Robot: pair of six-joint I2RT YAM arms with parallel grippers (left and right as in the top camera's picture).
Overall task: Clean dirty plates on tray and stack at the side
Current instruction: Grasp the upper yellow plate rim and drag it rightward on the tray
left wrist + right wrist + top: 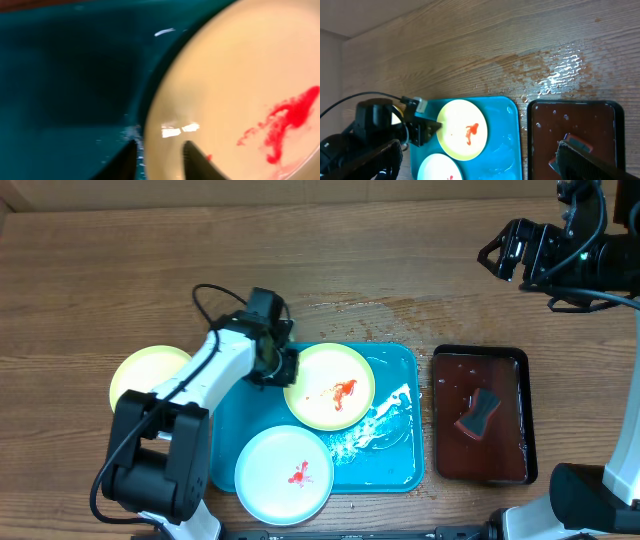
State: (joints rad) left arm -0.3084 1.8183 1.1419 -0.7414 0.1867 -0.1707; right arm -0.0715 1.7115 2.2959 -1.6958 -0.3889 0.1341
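Wooden worktop [100, 270] is carrying the turquoise tray [405, 465], a smeared yellow plate [330, 385] and a white plate [284, 475] lying in it (a third plate [135, 375] sits beside). Left pincer [157, 156] is straddling the yellow plate's rim, narrowly parted; right pincer [497, 255] is hovering wide open, empty.

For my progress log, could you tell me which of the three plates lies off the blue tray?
The yellow-green plate on the wood left of the tray; the other yellow-green plate and the white plate lie on it, both smeared red.
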